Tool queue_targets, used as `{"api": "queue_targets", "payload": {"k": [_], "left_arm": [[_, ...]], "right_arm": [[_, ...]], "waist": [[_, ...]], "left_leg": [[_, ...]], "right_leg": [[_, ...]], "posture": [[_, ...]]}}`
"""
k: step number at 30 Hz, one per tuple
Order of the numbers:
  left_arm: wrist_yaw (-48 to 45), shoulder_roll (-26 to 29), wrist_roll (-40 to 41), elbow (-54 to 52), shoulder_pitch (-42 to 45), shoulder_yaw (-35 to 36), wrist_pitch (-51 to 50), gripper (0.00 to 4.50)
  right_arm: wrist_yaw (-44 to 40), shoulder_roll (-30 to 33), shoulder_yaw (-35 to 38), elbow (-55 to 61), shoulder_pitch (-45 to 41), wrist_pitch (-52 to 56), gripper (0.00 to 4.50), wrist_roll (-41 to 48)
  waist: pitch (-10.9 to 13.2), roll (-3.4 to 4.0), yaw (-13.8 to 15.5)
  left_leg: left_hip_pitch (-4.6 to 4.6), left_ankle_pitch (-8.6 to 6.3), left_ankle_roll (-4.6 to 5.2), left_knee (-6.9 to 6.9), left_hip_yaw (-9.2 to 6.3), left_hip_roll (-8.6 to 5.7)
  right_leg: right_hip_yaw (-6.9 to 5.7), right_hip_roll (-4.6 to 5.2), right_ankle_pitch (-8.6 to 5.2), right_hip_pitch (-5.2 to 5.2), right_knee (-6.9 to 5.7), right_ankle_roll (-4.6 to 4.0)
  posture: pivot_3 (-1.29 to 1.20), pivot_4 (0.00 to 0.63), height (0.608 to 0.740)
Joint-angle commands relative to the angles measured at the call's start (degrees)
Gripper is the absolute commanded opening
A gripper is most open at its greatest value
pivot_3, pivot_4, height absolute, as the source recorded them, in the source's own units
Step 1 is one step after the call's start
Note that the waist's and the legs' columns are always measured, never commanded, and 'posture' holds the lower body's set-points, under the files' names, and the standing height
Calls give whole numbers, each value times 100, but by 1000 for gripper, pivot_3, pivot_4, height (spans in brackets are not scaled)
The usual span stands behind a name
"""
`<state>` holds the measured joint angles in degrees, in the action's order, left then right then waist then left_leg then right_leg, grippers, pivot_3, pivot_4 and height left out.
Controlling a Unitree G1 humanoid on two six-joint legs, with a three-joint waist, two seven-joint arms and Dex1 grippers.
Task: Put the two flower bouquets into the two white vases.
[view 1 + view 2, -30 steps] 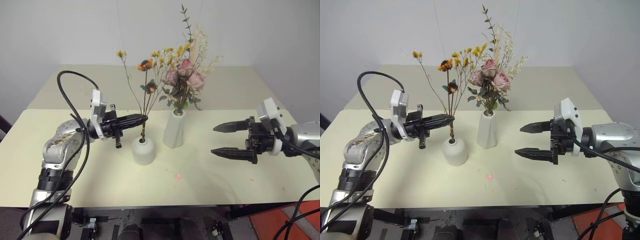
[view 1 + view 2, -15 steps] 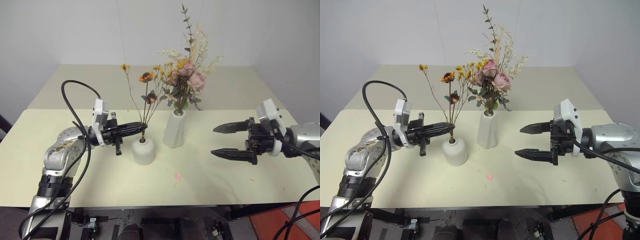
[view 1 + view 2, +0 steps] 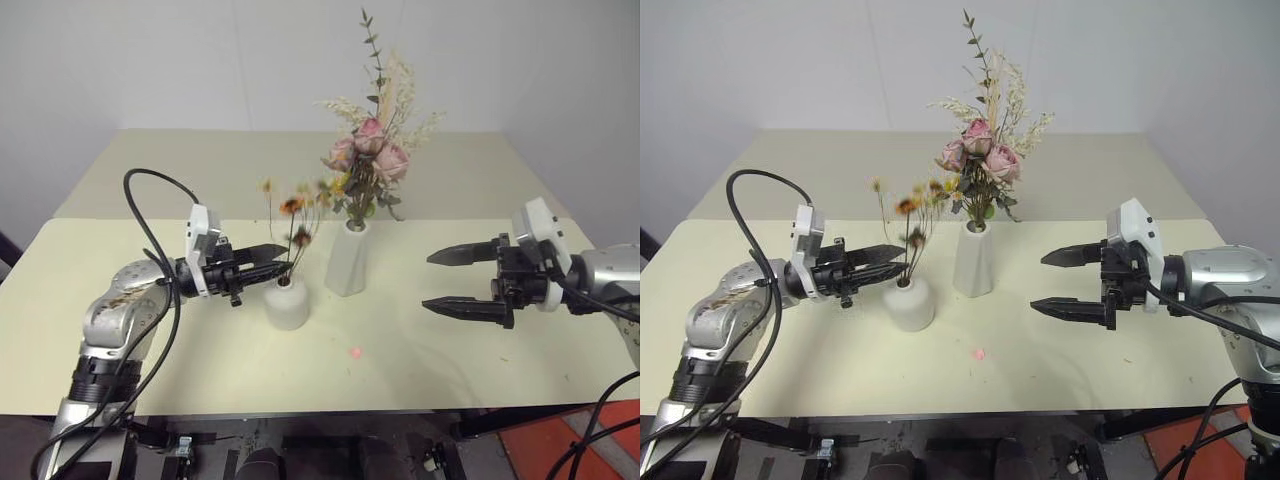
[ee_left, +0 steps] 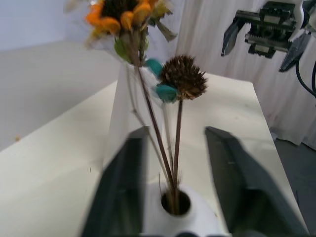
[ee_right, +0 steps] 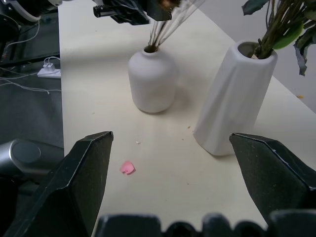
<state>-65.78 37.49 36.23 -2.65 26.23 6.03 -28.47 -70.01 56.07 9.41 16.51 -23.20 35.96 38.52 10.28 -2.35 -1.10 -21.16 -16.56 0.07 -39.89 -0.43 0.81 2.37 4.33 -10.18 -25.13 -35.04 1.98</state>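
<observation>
- Two white vases stand close together at the centre of the cream surface (image 3: 400, 360): a short rounded vase (image 3: 287, 302) on the left and a tall tapered vase (image 3: 348, 258) just to its right, each holding one of the two bouquets.
- The full bunch of pink roses (image 3: 372, 160), cream sprigs and green leaves rises from the tall vase toward the upper centre of the frame.
- The sparse bunch of thin brown stems (image 3: 297, 215) with small yellow-orange flowers stands in the hole of the short vase.
- Two end effectors frame the pair. The left end effector (image 3: 272, 254), at centre left, points level toward the thin stems with its fingers parted on either side of them and no grip visible.
- The right end effector (image 3: 448, 282), at centre right, hangs well apart from the vases with its two black fingers spread wide and nothing between them.
- One small pink petal (image 3: 355, 352) lies on the surface below the vases.
- The left wrist view adds the stems entering the short vase's mouth, a dark brown seed head (image 4: 183, 77) and teal buds between the parted fingers (image 4: 121, 190).
- The right wrist view adds both vase bodies side by side and cables on the dark floor at its upper left.
</observation>
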Motion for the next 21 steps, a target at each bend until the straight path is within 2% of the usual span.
{"api": "queue_targets", "payload": {"k": [1, 5, 10, 13, 21], "left_arm": [[-71, 361, 240, -467, -333, 448, -120, 3243], [-117, 775, 276, -732, -831, 877, -40, 4463], [-387, 1400, 225, -569, -1072, 1331, 102, 4463], [-582, 1668, 99, -353, -917, 1338, 326, 4463], [-849, 1706, 155, -377, -501, 1070, 383, 4463]], "right_arm": [[-55, 7, 31, 122, 8, -170, 4500, -8], [-57, -3, 19, 101, 1, -188, 4500, -19], [-54, -8, 44, 32, -1, -205, 4500, -40], [-67, 21, 120, -61, 14, -230, 4500, -61], [-73, 195, 416, -168, 321, -248, 4500, -115]], "waist": [[0, 0, -4], [0, 0, 24], [1, 1, 42], [0, 1, 43], [1, 1, 38]], "left_leg": [[1, 0, 0, 0, 0, 1], [1, 0, 0, -1, 1, 2], [0, 0, 0, 1, 1, 2], [0, 0, 0, 1, 2, 2], [-1, -1, 1, 2, 4, 2]], "right_leg": [[0, -1, 0, 0, 0, 0], [-1, 0, -1, 0, 0, 1], [-4, 0, -2, 0, 2, 1], [-4, 1, -2, 1, 3, 2], [-3, 1, -2, 0, 4, 1]], "posture": [[0, 150, 740], [0, 150, 740], [0, 150, 740], [0, 150, 740], [0, 150, 740]]}}
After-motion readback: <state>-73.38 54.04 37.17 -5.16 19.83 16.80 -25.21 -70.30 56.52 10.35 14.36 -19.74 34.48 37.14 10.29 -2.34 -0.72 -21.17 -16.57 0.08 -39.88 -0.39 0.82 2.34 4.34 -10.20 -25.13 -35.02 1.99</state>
